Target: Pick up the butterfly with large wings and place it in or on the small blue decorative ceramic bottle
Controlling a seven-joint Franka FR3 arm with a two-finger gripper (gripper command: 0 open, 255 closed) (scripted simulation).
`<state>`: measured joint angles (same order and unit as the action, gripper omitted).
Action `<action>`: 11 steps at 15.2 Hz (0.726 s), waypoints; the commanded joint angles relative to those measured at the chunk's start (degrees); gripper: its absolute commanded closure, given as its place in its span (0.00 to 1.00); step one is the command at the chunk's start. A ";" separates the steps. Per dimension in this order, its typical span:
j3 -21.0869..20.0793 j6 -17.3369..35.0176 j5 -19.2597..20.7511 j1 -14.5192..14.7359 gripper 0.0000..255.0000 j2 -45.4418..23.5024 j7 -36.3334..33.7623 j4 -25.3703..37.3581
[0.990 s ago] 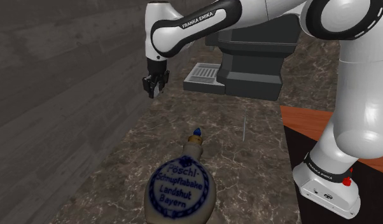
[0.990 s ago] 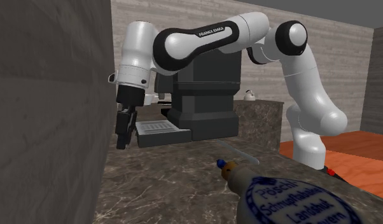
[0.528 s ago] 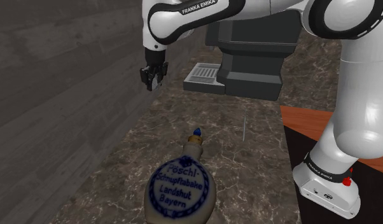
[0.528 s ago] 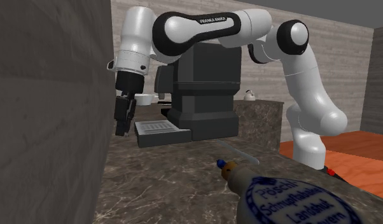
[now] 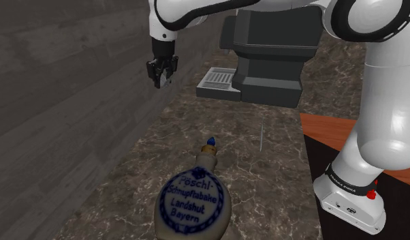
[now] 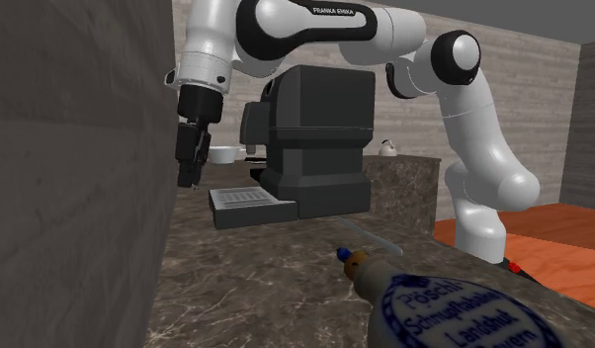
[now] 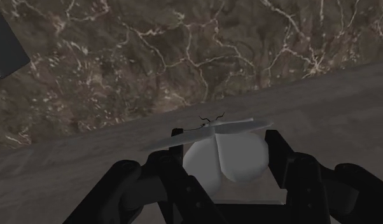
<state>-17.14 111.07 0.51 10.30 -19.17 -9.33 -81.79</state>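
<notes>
Shoulder view: the bottle (image 5: 191,198) is cut off at its base by the bottom edge. The coffee machine (image 5: 272,54) and the arm (image 5: 374,102) run out at the top edge.

Second exterior view: the bottle is cropped at the lower right corner, and part of its lettering is lost.

Wrist view: the lower wings of the butterfly (image 7: 228,156) show pale between the fingers of the gripper (image 7: 225,137). In both exterior views the butterfly is too small to make out.

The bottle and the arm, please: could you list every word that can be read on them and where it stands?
"Pöschl Schnupftabake Landshut Bayern": blue lettering in the ring on the bottle.
"FRANKA EMIKA": on the arm's upper link.
Lettering on the arm's base: too small to read.
</notes>
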 commanded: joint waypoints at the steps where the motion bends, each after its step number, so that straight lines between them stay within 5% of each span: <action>1: 0.00 -1.60 -0.01 0.00 1.00 0.01 0.00 1.56; 11: -0.08 -10.14 0.60 0.81 1.00 -1.66 -0.66 11.77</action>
<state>-17.23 101.86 1.04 11.03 -20.56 -9.96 -71.20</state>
